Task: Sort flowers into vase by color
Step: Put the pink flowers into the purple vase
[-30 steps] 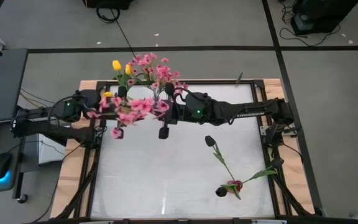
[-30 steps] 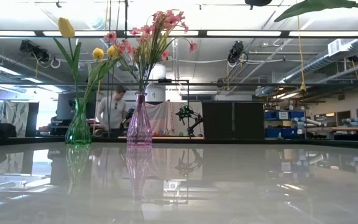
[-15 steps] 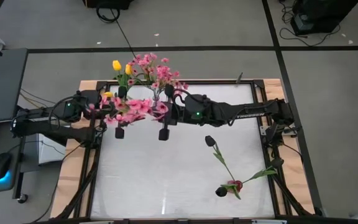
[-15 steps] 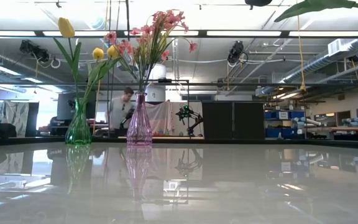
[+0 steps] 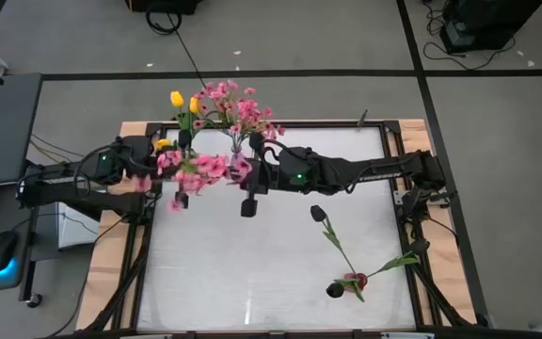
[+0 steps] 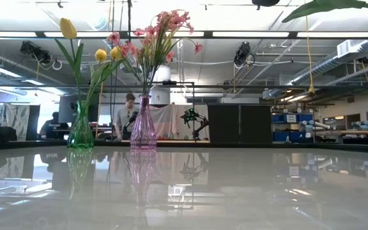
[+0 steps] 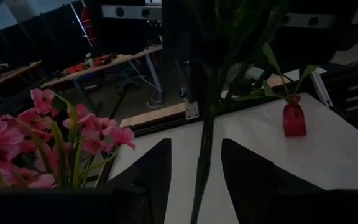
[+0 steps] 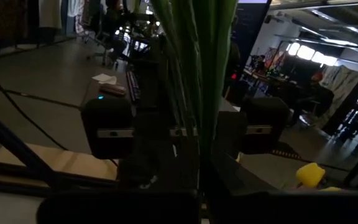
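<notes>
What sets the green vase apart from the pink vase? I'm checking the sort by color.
The green vase holds yellow tulips; the pink vase holds pink blossom sprays. The green vase is rounder at the bottom, while the pink vase is ribbed and rises slightly taller. Both are translucent, upright and side by side at the table's far edge.

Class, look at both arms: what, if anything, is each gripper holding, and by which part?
The left gripper holds nothing, and the right holds the spray of small pink artificial blossoms by its green stems; the right jaws are shut on them.
</notes>
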### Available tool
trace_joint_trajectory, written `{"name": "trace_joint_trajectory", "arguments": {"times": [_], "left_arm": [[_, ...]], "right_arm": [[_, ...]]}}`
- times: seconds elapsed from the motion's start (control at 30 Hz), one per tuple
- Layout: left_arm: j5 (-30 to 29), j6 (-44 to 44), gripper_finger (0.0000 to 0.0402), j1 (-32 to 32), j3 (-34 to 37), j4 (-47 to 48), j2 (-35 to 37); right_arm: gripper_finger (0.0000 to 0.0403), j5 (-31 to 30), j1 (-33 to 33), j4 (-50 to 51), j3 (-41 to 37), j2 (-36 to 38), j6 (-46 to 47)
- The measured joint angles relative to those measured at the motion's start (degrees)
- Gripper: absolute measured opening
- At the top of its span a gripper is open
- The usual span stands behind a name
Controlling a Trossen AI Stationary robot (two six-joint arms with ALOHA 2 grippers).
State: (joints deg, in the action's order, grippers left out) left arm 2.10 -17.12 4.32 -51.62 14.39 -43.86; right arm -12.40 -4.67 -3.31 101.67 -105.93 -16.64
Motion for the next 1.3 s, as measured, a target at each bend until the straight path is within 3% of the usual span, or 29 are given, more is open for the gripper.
{"name": "trace_joint_trajectory", "arguments": {"times": [0.27, 0.63, 1.3], "left_arm": [[0.1, -0.8, 0.0146, 0.0, 0.0, 0.1, 0.0], [0.1, -14.6, 0.0146, 0.0, 0.0, 0.1, -0.4], [0.1, -13.8, 0.0146, 0.0, 0.0, -3.2, -0.8]], "right_arm": [[0.0011, 0.1, 1.2, -1.0, 0.0, 0.0, -1.1], [0.0011, 1.9, 1.9, -3.5, -1.0, 0.0, -1.2], [0.0012, 1.4, 1.2, -9.9, -1.0, -4.0, -5.5]]}}
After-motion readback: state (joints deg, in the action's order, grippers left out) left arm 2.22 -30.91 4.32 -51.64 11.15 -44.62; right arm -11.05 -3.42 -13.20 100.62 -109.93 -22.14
